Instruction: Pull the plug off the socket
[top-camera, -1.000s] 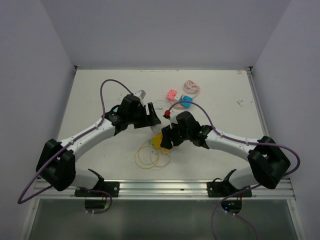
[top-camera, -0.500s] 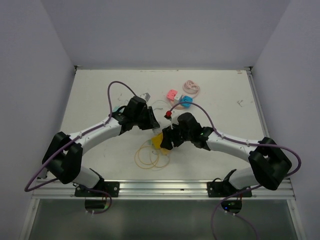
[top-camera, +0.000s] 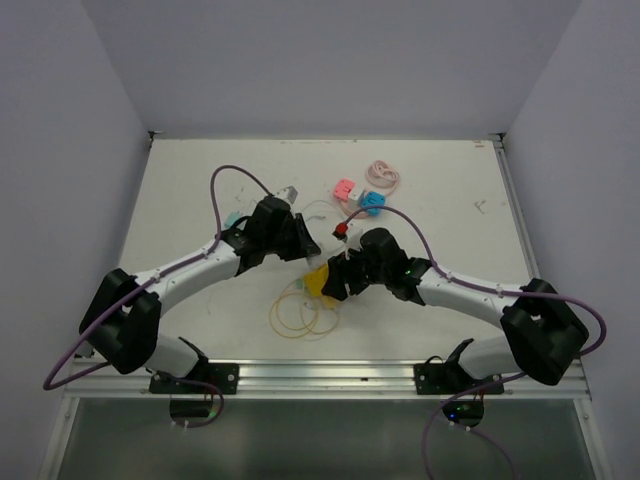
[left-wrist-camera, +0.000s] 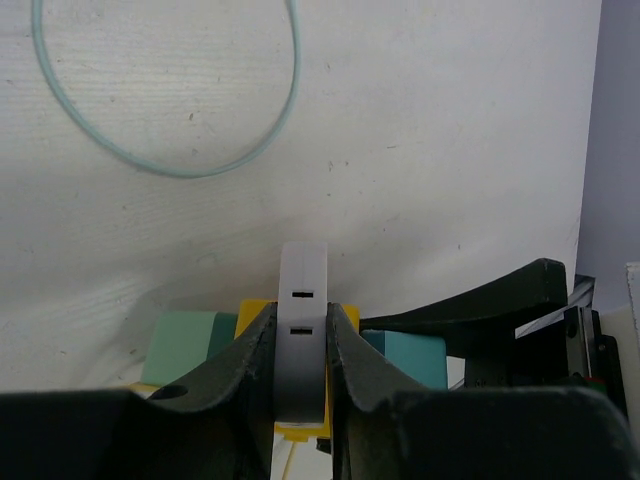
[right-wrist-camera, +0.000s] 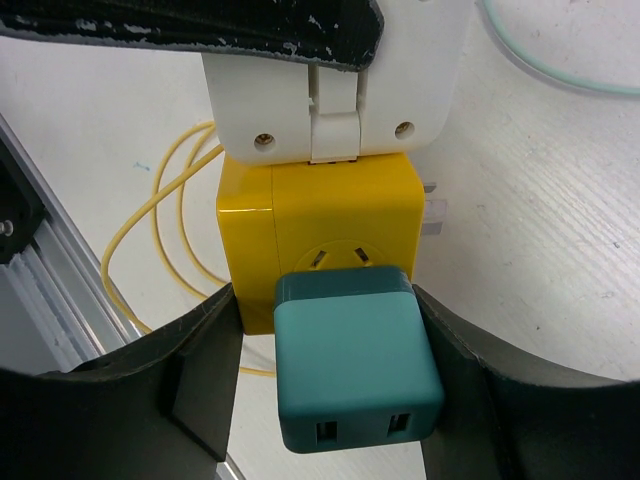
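Note:
A yellow socket cube sits mid-table, small in the top view. A teal plug with two USB slots is pushed into its face. My right gripper has a finger on each side of the yellow cube and is shut on it. A white plug block is joined to the cube's far side. My left gripper is shut on that white plug block, with yellow and teal showing behind the fingers. From above, the left gripper and right gripper meet at the cube.
Yellow cable loops lie under and in front of the socket. A thin teal cable ring lies beyond it. Pink and blue adapters and a coiled pink cable sit at the back. A metal rail runs along the near edge.
The left arm swung in toward the socket and its jaws closed on the white plug block. The right gripper kept its grip and barely shifted.

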